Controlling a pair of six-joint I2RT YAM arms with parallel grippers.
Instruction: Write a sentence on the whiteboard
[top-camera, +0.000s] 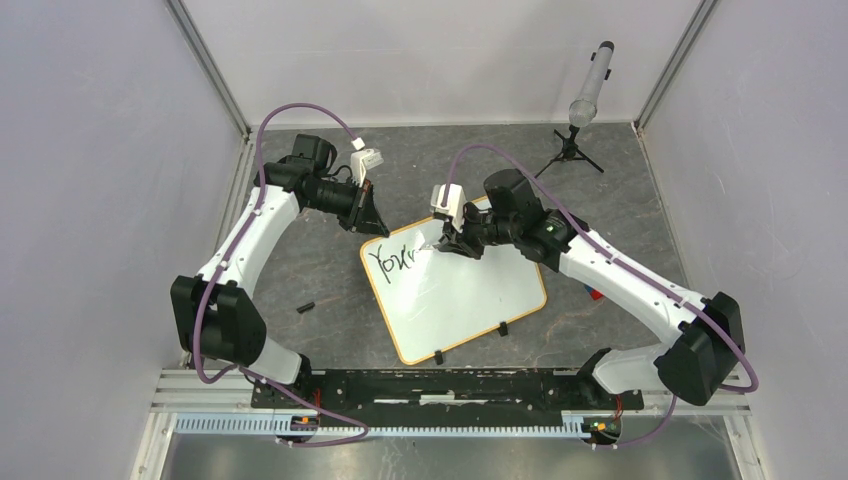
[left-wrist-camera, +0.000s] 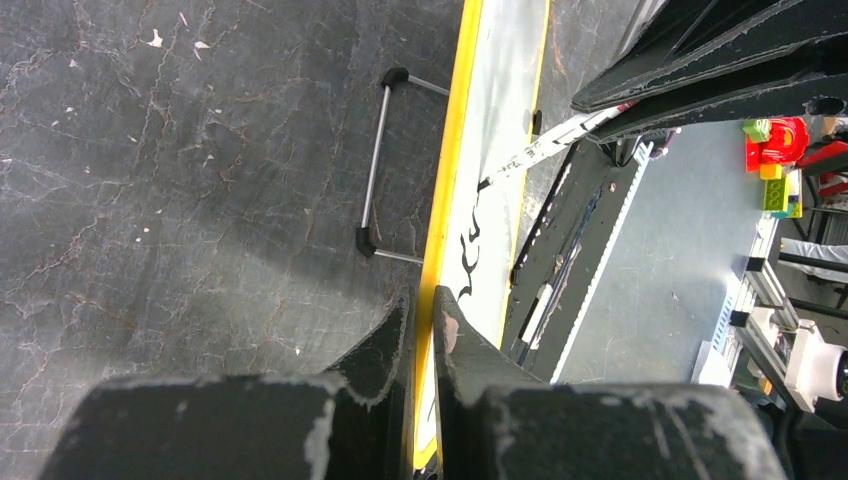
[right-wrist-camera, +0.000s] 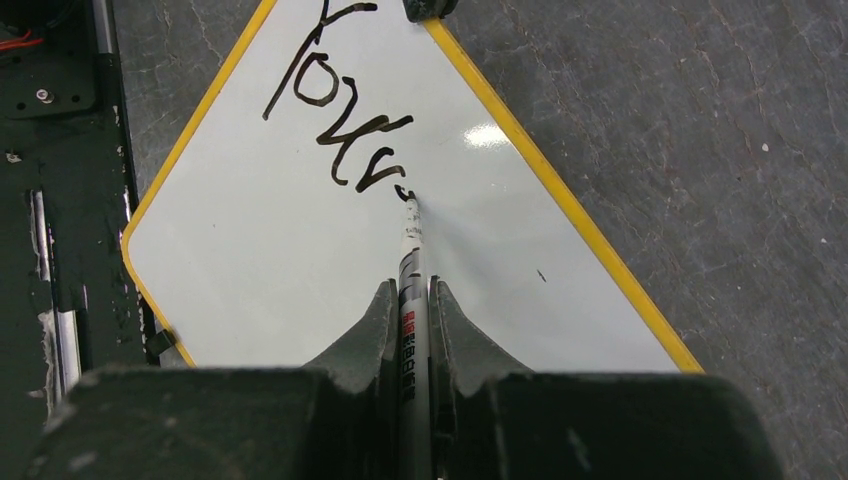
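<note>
Barely started; shows only the opening scrawl of the sentence (right-wrist-camera: 335, 110), something like "Your", slanting across the far corner of the whiteboard (top-camera: 470, 300); leaves most of the glossy white face bare, so nearly all of the wording is yet to do. Stands tilted and skewed on the grey surface (top-camera: 340, 330), between the two arms, with the black clip feet toward the near side. Holds the right tool (right-wrist-camera: 411, 292) clamped on the marker (right-wrist-camera: 410, 235), tip touching the board right at the end of the last stroke, apparently mid-letter. Holds the left tool (left-wrist-camera: 423, 310) pinched together on the board's yellow frame at the far-left corner, seemingly to steady it. Looks, by all this, to be at the first word or just past it; needs the rest of this line and probably a second line below.
</note>
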